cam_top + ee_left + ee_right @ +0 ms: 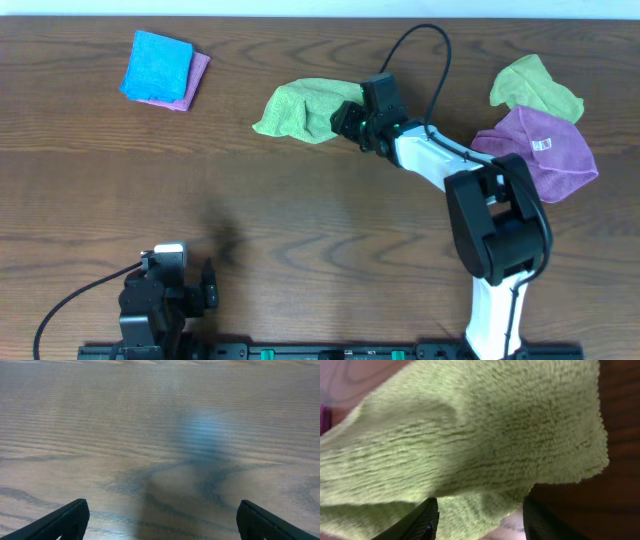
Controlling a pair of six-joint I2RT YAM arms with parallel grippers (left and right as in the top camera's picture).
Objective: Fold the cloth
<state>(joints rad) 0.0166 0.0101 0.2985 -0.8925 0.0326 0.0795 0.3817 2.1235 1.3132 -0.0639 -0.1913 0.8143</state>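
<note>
Lengthwise left-right, cloth (295, 110), right end in right end effector (345, 120)

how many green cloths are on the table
2: the cloth in the middle, at the right gripper; a second green cloth at top right, next to the purple cloth.

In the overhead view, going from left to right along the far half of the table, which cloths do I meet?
Blue cloth → lime-green cloth → purple cloth. The second green cloth spans the same stretch as the purple one, so I omit it.
</note>
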